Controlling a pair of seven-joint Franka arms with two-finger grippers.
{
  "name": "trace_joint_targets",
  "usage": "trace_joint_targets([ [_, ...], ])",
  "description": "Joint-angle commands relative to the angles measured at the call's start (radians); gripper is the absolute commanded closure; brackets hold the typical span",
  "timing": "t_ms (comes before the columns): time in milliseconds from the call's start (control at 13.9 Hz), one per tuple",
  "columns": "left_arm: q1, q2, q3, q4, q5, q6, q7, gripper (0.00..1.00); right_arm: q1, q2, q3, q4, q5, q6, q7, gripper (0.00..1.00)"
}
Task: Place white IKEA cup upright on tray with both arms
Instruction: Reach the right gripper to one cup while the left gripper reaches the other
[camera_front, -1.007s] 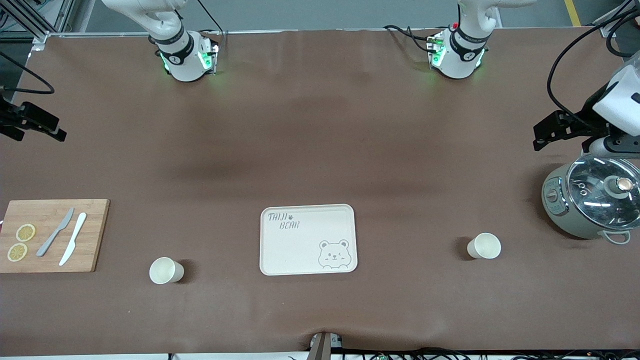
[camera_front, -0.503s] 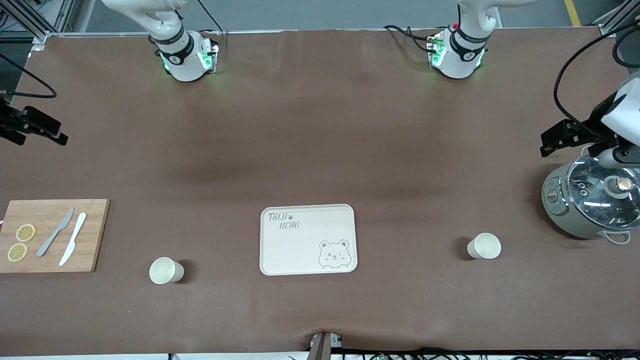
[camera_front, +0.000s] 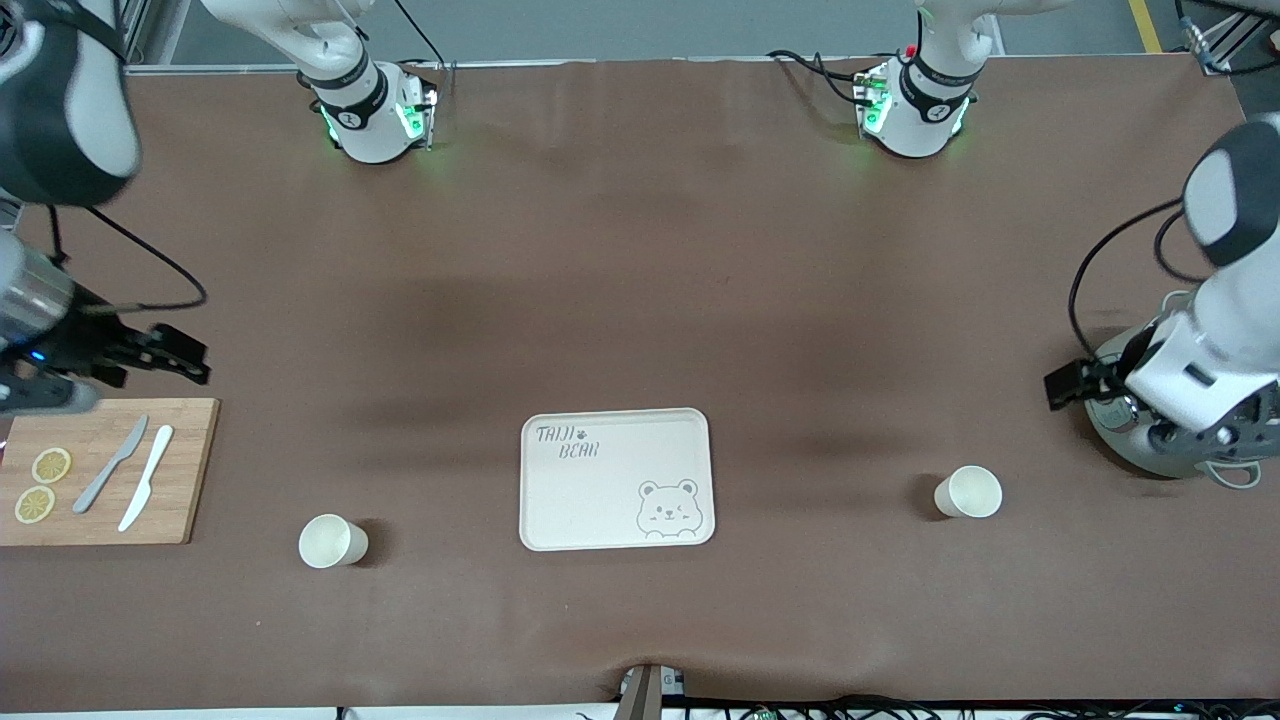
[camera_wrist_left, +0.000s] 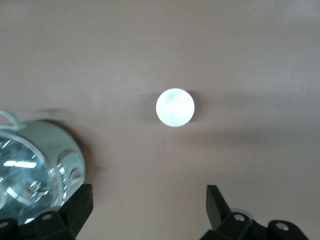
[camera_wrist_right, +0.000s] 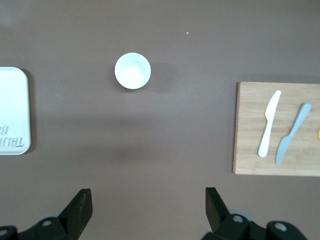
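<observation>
The cream-white tray with the bear drawing lies mid-table and is bare; its end shows in the right wrist view. One white cup stands upright between the tray and the cutting board, and also shows in the right wrist view. A second white cup stands upright between the tray and the cooker, and also shows in the left wrist view. My right gripper hangs open and empty in the air, its jaws wide apart. My left gripper hangs open and empty beside the cooker.
A wooden cutting board at the right arm's end holds a grey knife, a white knife and two lemon slices. A glass-lidded cooker stands at the left arm's end, partly hidden by the left arm.
Both arms have swung in from the table's ends and toward the front camera. The right gripper now hangs by the cutting board, the left by the cooker. Cups and tray have not moved.
</observation>
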Motion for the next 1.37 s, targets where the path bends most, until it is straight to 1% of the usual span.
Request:
trace_joint_targets([
  [0,0.012,0.090,-0.008,0.018,0.020,0.075,0.016,0.00,0.003,0.037,-0.004,0.012,-0.024,0.036,-0.005,0.00],
  [72,0.025,0.119,-0.008,0.018,0.020,0.108,0.016,0.00,0.013,0.045,-0.004,0.012,-0.041,0.040,-0.005,0.00],
  [359,0.052,0.232,-0.008,0.018,0.021,0.238,0.018,0.00,0.004,0.054,-0.002,0.010,-0.025,0.083,0.005,0.00],
  [503,0.058,0.277,-0.008,0.018,0.020,0.270,0.018,0.00,0.000,0.072,-0.004,0.010,-0.025,0.087,-0.001,0.00],
  [791,0.062,0.352,-0.009,0.017,0.015,0.350,0.018,0.00,0.000,0.107,-0.004,0.010,-0.025,0.150,0.010,0.00],
  [1078,0.061,0.394,-0.014,0.009,0.014,0.363,0.022,0.00,-0.002,0.163,-0.004,0.022,-0.025,0.156,-0.001,0.00],
  [1222,0.055,0.401,-0.015,0.009,0.014,0.363,0.026,0.00,0.004,0.183,-0.004,0.026,-0.022,0.231,0.001,0.00],
  [1294,0.052,0.403,-0.015,0.007,0.017,0.363,0.029,0.03,0.009,0.198,-0.004,0.026,-0.018,0.272,0.002,0.00],
])
